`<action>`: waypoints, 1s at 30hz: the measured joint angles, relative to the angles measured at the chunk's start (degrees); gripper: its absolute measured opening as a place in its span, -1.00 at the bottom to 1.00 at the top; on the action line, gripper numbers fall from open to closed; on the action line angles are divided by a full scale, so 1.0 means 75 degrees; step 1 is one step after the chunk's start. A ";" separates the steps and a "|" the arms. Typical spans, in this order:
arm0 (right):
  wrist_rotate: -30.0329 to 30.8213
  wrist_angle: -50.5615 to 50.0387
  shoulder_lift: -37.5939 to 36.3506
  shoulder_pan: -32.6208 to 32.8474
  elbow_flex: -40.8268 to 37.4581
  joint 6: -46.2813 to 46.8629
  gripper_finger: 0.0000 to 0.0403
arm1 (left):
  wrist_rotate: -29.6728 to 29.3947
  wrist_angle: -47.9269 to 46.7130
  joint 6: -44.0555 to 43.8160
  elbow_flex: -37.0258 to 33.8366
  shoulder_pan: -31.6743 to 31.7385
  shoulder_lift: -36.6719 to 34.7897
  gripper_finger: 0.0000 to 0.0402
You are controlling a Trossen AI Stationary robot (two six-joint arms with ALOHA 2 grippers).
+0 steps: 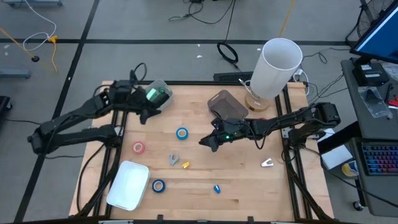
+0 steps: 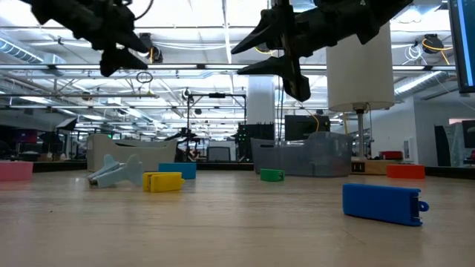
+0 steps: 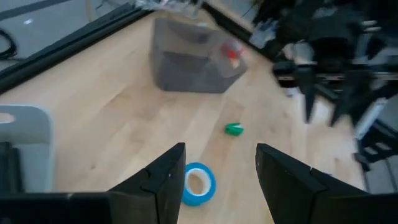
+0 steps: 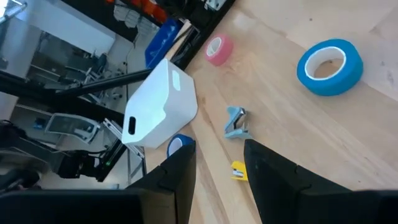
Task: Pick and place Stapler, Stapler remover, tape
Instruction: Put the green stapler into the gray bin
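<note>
Blue tape (image 1: 181,132) lies on the wooden tabletop (image 1: 249,180) between the two pincers, nearer the right one; the left pincer's fingers stand apart with nothing between them, raised off the wood. The right pincer (image 1: 208,142) hangs just beyond that roll, its fingers parted and empty too. Past the right pincer's tips lie a grey-blue staple remover (image 4: 236,122) and a yellow piece (image 4: 239,170) beside it, then a pink roll (image 4: 218,49), a white bin (image 4: 161,106) and a second blue roll (image 1: 158,185) beside the bin. A grey bin (image 3: 189,56) stands behind the right pincer, with a small green piece (image 3: 234,129) before it.
</note>
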 joint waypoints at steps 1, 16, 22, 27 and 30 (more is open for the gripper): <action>0.0005 0.0073 0.0000 -0.0005 0.0000 0.0023 -0.36 | 0.0066 0.0037 -0.0053 -0.0113 -0.0029 -0.0182 -0.03; 0.1847 -0.1851 0.0003 0.0409 0.1075 -0.1277 -0.36 | 0.0052 0.0054 -0.0063 -0.0485 -0.0222 -0.1237 -0.03; 0.3204 -0.6163 0.0433 0.0693 0.3007 -0.0959 -0.36 | 0.0051 0.0051 0.0055 -0.0485 -0.0222 -0.1236 -0.03; 0.2619 -0.6449 0.0873 0.0531 0.3308 -0.0221 -0.36 | 0.0049 0.0051 0.0130 -0.0485 -0.0222 -0.1233 -0.03; 0.2124 -0.6690 0.1280 0.0383 0.3297 0.0234 -0.36 | 0.0046 0.0051 0.0153 -0.0488 -0.0222 -0.1230 -0.03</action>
